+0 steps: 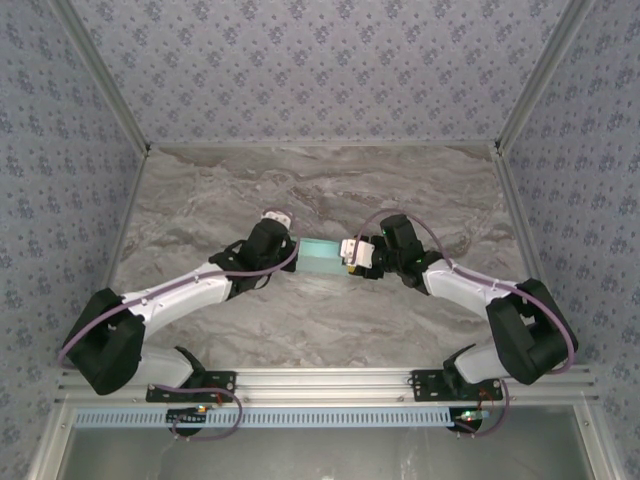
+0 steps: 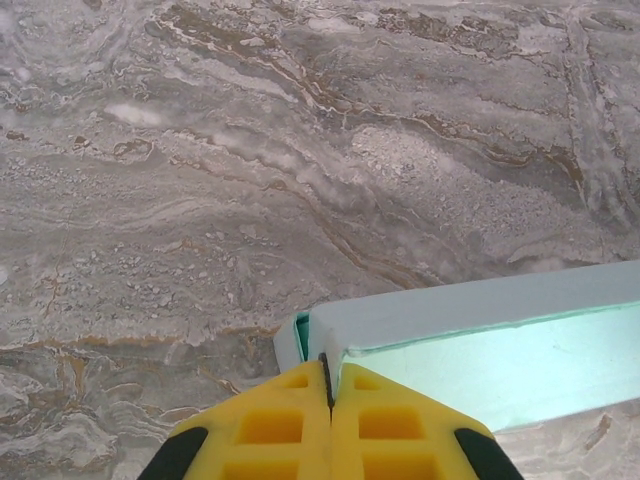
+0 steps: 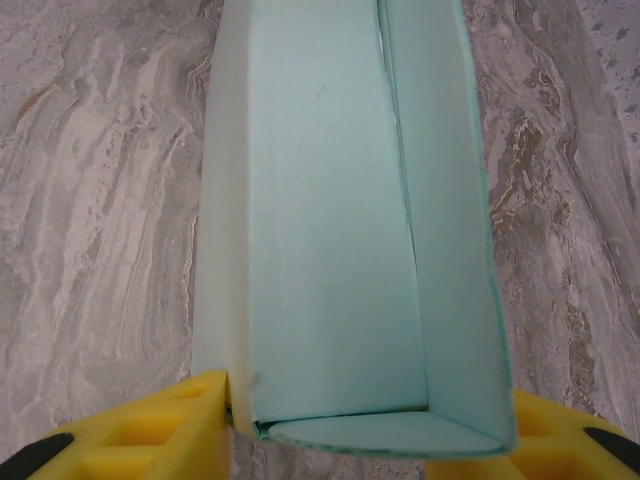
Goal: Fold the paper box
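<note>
The paper box (image 1: pixel 320 255) is pale aqua card, folded into an open trough and held just above the marble table (image 1: pixel 320 190) between the two arms. My left gripper (image 1: pixel 297 248) is shut on a thin flap at the box's left end. In the left wrist view its yellow fingers (image 2: pixel 270 425) meet at the tips of the left gripper (image 2: pixel 327 362), pinching the card edge of the paper box (image 2: pixel 480 320). My right gripper (image 1: pixel 347 255) straddles the other end. In the right wrist view the right gripper (image 3: pixel 370 395) has one finger pressed against each outer wall of the paper box (image 3: pixel 330 230).
Patterned walls (image 1: pixel 60 120) enclose the table on the left, back and right. A metal rail (image 1: pixel 320 385) with the arm bases runs along the near edge. Bare marble lies behind and in front of the box.
</note>
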You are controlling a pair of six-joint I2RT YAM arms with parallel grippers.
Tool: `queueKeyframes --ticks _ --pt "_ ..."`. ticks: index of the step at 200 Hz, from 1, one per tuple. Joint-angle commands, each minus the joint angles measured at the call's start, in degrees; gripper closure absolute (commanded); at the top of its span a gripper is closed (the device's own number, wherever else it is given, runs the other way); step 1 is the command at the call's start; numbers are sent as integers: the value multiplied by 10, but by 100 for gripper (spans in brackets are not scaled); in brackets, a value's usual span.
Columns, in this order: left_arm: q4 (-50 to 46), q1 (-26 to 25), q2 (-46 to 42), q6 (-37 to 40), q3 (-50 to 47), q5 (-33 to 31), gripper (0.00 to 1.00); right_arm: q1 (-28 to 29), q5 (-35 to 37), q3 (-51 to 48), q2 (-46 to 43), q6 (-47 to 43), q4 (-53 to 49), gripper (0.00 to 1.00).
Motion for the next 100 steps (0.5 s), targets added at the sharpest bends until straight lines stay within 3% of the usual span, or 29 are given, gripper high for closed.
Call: queueKeyframes --ticks 1,22,67,83,100 --pt "-5 -5 -4 0 -23 35 87 -3 6 -4 21 -12 -9 53" --pt "-12 -5 -43 20 -24 38 51 -7 2 4 28 -17 -33 53" --pt "-1 12 -203 29 -44 4 2 -14 -10 15 33 -14 -50 53" --pt "-13 46 -223 -28 -40 17 1 -15 -11 19 37 -16 -59 53" --pt "-53 106 -193 -99 -10 80 1 -16 -15 20 38 -16 -61 53"
